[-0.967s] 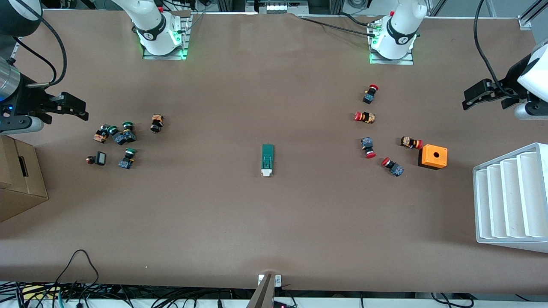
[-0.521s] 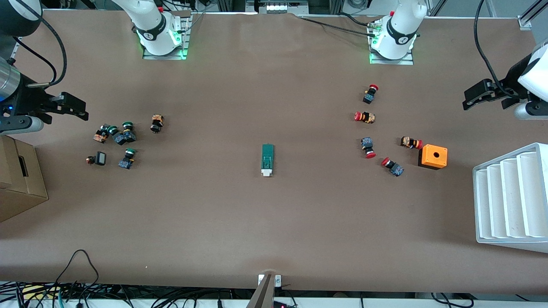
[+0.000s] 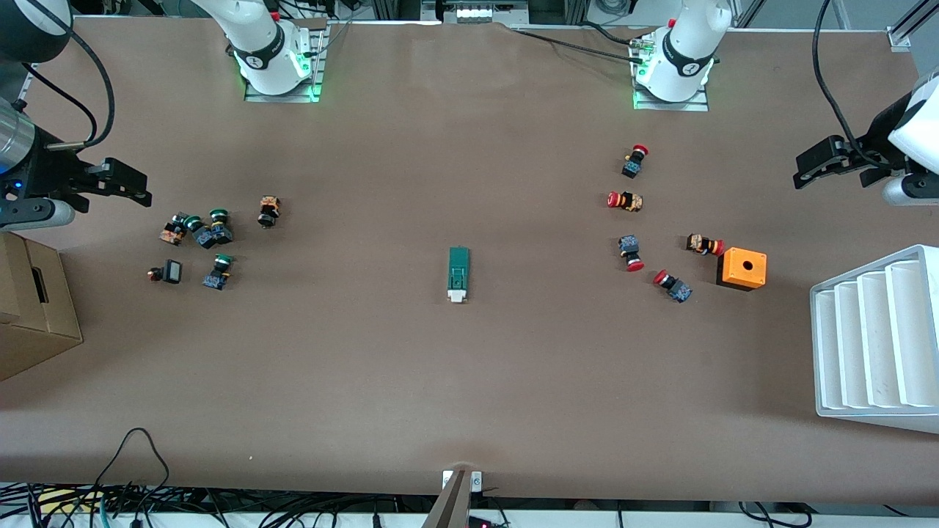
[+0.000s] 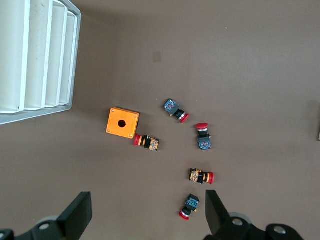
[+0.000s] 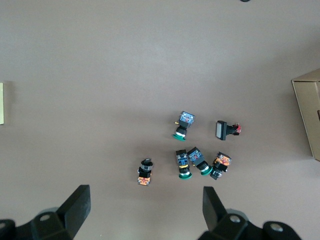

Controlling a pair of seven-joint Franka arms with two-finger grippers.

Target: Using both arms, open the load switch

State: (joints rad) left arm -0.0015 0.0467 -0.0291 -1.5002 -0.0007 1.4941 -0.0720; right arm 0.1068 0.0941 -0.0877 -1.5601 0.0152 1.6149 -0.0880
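Mid-table: load switch (image 3: pixel 458 274), untouched. Left gripper (image 4: pixel 146 216) & right gripper (image 5: pixel 145 210) wide open, empty; you bring both in, grip opposite ends.

A brown table (image 3: pixel 469 381) filled the room's middle under even light. A cardboard box (image 3: pixel 33 315) sat at one end edge, a white ridged tray (image 3: pixel 877 341) at the other. Cables (image 3: pixel 110 499) trailed along the near edge.

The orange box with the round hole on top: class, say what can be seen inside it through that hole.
The orange box shows only a dark hole in its top face in the front and left wrist views. Nothing sticks out of it, and its walls hide whatever may be inside.
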